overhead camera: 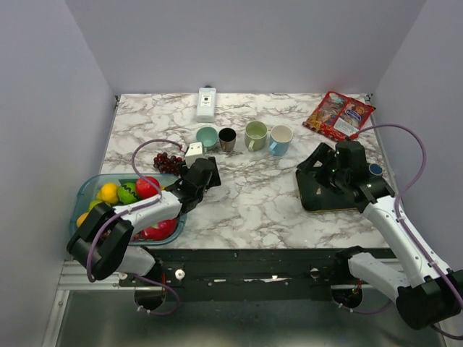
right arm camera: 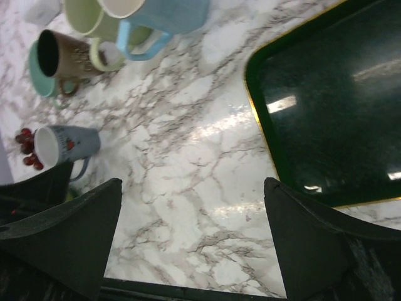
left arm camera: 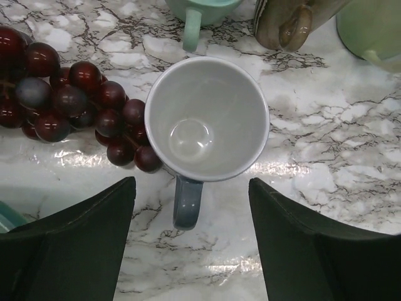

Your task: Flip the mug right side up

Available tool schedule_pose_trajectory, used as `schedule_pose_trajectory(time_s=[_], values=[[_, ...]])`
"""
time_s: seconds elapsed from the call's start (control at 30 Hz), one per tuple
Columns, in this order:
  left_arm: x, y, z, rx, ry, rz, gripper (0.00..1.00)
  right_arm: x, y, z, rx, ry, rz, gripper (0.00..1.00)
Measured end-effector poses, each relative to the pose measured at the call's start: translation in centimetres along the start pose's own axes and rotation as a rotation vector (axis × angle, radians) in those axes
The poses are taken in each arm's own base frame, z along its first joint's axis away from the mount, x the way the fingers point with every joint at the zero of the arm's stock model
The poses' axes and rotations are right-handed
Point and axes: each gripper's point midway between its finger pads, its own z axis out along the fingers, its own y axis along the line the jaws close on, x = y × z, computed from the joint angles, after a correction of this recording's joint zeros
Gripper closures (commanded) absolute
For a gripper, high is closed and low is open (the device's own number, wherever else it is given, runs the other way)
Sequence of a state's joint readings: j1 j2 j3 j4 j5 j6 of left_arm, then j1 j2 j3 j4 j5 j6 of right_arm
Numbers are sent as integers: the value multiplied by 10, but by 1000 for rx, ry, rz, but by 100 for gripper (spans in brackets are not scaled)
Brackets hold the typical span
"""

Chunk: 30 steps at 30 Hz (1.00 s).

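Left wrist: left fingers (left arm camera: 69, 244) wide apart, off the upright mug (left arm camera: 207, 119); right fingers (right arm camera: 62, 232) wide.

- Left arm (overhead camera: 141, 211): white links, black joints, looping purple cable (overhead camera: 134, 157).
- Right arm (overhead camera: 396, 225): same white-and-black build, second purple cable (overhead camera: 424, 155), blue round cap (overhead camera: 375, 169) near the wrist.
- Gripper fingers (left arm camera: 69, 244): matte black wedges.

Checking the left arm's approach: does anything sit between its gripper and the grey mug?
Nothing visible does. The grey mug stands upright in line with the open left gripper; the grapes only crowd its side.
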<state>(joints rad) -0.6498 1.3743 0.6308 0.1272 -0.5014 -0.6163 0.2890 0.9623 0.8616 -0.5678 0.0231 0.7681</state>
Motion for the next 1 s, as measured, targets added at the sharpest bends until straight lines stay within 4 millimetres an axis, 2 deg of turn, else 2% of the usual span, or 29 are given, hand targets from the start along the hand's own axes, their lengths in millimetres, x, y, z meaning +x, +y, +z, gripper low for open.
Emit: schedule_pose_trajectory(time_s=[0.17, 0.2, 0.27, 0.47, 0.57, 0.67, 0.77, 0.9, 1.0], values=[[-14, -6, -21, 29, -20, -19, 5, -6, -35, 2, 178, -48, 17, 1], [-22, -8, -29, 40, -32, -30, 1, -9, -42, 2, 217, -63, 15, 1], [-39, -10, -44, 62, -63, -54, 1, -16, -59, 2, 305, -93, 13, 1], [-110, -17, -101, 162, -208, -113, 1, -40, -121, -1, 569, -156, 51, 1], [-125, -21, -116, 211, -242, -86, 1, -55, -147, -2, 674, -172, 88, 1], [-124, -24, -118, 239, -230, -42, 1, -75, -164, 1, 761, -192, 118, 1], [-114, -28, -112, 263, -183, 3, 1, -91, -176, 5, 833, -209, 128, 0], [-104, -31, -104, 290, -127, 45, 1, -97, -194, 4, 925, -212, 105, 0], [-104, -31, -99, 311, -87, 58, 1, -98, -209, 3, 979, -201, 95, 0]])
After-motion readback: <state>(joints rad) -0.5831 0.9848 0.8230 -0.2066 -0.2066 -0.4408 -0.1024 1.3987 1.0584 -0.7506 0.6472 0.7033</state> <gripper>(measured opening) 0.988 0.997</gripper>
